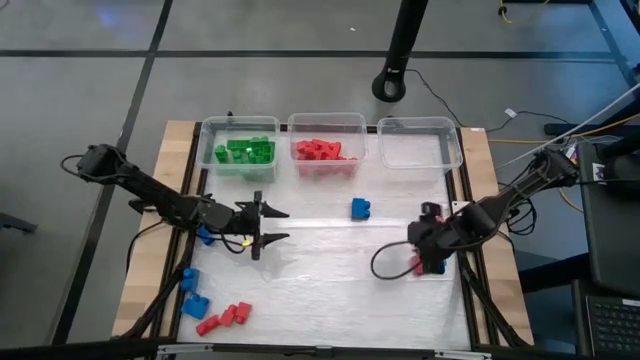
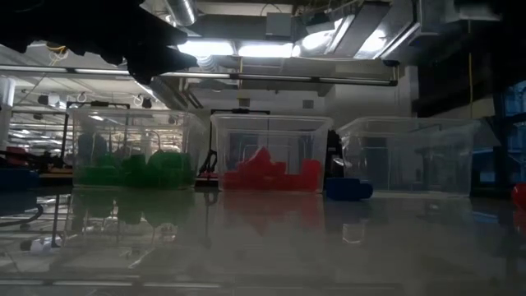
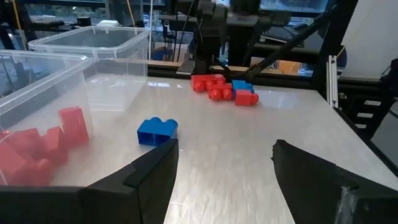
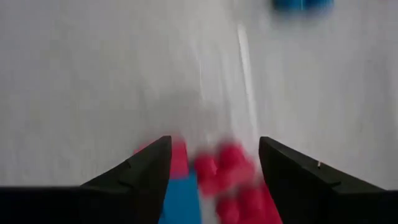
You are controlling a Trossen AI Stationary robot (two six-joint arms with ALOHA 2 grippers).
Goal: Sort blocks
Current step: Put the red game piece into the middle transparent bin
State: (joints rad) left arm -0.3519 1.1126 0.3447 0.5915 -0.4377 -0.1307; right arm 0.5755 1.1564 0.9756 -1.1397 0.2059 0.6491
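Note:
The blocks are small studded bricks. Green ones fill the left clear bin (image 1: 238, 150) and red ones the middle bin (image 1: 325, 152). The right bin (image 1: 420, 145) holds none. One blue block (image 1: 361, 208) (image 3: 157, 130) lies alone on the table ahead of my left gripper (image 1: 284, 225) (image 3: 224, 149), which is open and nearly level, pointing toward the table's right. My right gripper (image 1: 428, 250) (image 4: 214, 155) points down, open, above a small pile of red and blue blocks (image 3: 224, 87) (image 4: 211, 183) at the table's right edge.
More blue blocks (image 1: 192, 290) and red blocks (image 1: 225, 317) lie at the near left corner, and one blue block (image 1: 205, 237) lies under the left arm. The bins stand in a row along the far edge. A black stand base (image 1: 390, 85) sits on the floor beyond the table.

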